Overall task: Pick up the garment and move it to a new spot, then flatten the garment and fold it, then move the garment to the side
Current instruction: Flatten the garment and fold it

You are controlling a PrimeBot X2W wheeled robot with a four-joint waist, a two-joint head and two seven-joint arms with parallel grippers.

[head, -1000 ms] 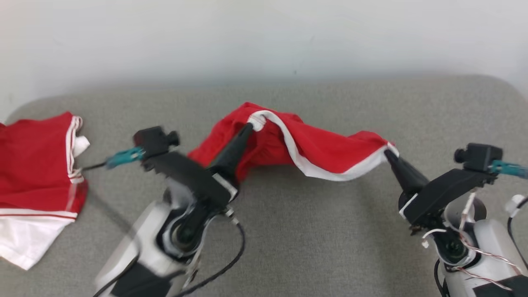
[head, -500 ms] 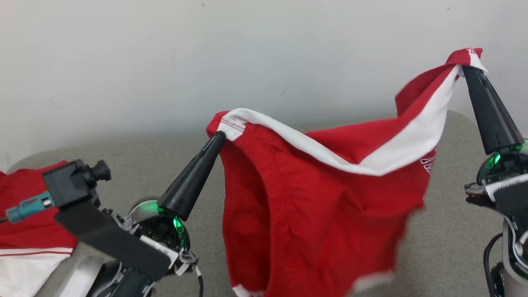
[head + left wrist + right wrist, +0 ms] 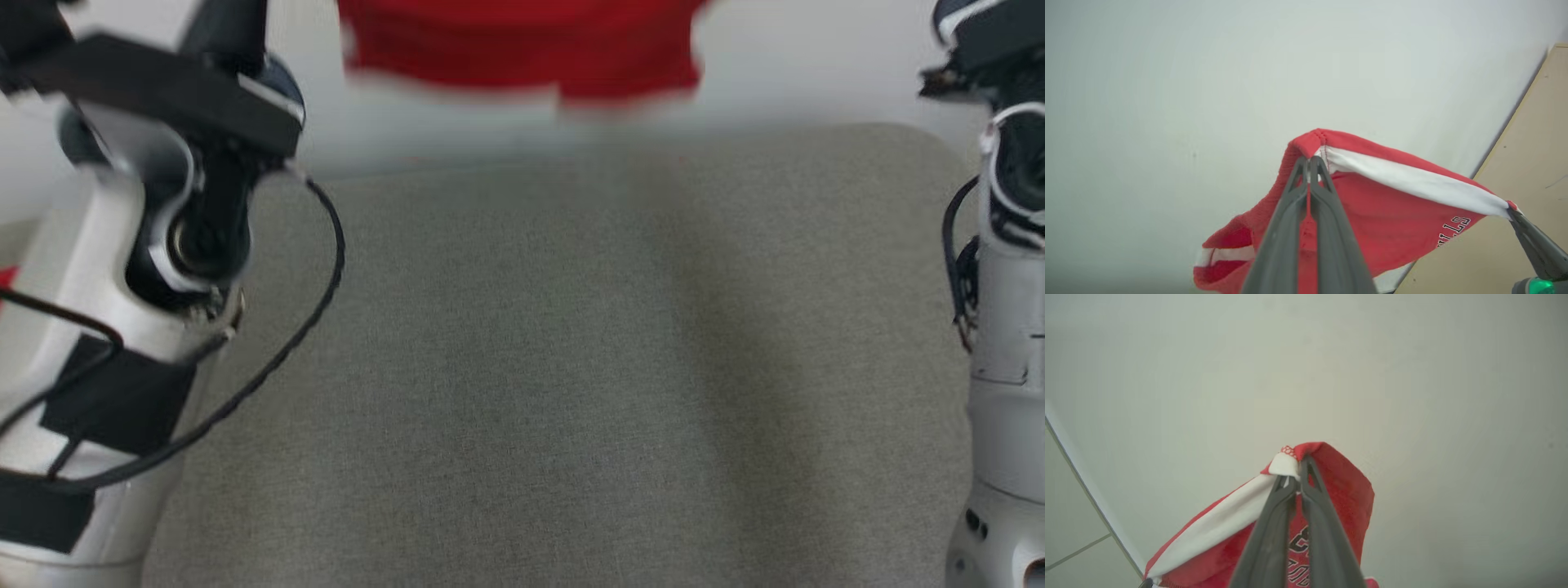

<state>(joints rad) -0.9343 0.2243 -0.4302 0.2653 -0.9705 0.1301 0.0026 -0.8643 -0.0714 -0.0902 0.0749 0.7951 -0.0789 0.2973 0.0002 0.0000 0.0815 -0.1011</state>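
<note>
I hold the red garment [image 3: 1392, 216] up in the air with both of my grippers. My left gripper [image 3: 1309, 162] is pinched tight on one top corner, right where the red cloth meets the white band [image 3: 1412, 183]. My right gripper [image 3: 1299, 463] is pinched tight on the other top corner, on a little white fold. The cloth is pulled out between my two grippers. The white band runs along the top edge from one gripper to the other. The rest of the cloth hangs down below. There are dark letters [image 3: 1455, 228] on the red part, close to my right gripper, but I cannot read the whole word.

From my head I see the bottom part of the garment, up at the top of the view. It looks blurry and has a pale edge along the bottom. It hangs in front of the pale wall [image 3: 775, 73], above the far edge of the grey table [image 3: 571, 367]. My left arm [image 3: 122, 245] stands tall on one side and my right arm [image 3: 1008, 327] on the other side. A black cable [image 3: 331, 245] loops down from my left arm.
</note>
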